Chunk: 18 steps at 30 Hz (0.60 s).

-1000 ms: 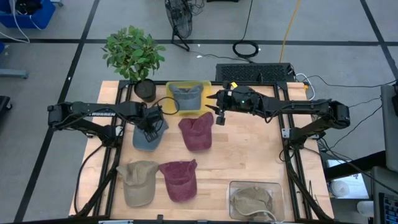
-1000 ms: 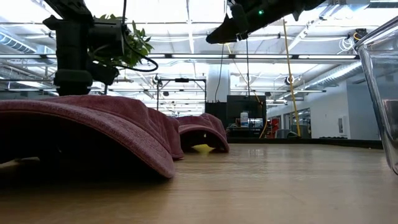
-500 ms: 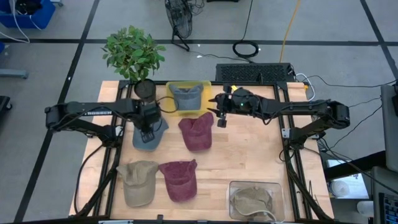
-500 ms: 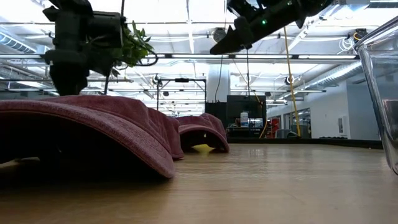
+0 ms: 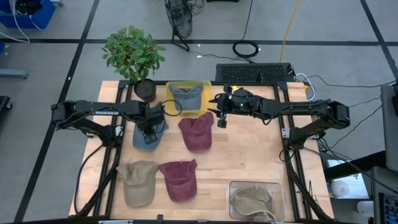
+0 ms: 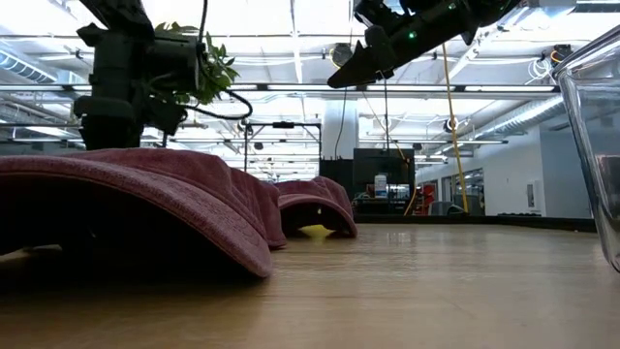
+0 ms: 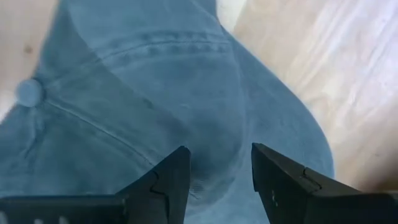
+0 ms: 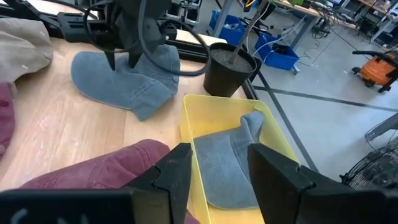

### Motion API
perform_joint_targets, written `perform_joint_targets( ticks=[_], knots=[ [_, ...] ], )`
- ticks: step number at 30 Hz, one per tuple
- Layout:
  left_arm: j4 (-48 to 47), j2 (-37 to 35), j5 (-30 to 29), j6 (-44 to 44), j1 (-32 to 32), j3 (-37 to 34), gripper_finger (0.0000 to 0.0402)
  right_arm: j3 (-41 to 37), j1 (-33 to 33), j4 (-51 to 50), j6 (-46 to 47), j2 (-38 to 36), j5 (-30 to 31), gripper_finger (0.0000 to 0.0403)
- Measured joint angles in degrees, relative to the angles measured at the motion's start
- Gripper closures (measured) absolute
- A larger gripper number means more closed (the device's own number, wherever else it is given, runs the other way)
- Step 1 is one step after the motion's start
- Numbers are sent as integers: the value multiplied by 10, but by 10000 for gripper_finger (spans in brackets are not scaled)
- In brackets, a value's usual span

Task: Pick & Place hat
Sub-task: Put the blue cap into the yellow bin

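Left wrist view alone shows open jaws over the blue hat [image 7: 155, 106].

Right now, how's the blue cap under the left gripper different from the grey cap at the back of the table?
The blue cap lies flat on the bare table; the grey cap sits inside the yellow bin. The left gripper, open, is right over the blue cap, while the right gripper, open, hovers beside the bin, clear of the grey cap. Both are soft brimmed caps.
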Motion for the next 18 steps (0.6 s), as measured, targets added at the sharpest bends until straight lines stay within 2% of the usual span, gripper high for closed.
perform_joint_targets(
  ticks=[8,14,18],
  knots=[
    [3,53,1,6,0,0,229,0,0,-6,0,0,0,261],
    [14,62,-9,17,0,0,231,0,0,-6,0,0,0,261],
    [14,57,-9,19,0,0,269,0,0,-4,0,0,0,261]
  ],
)
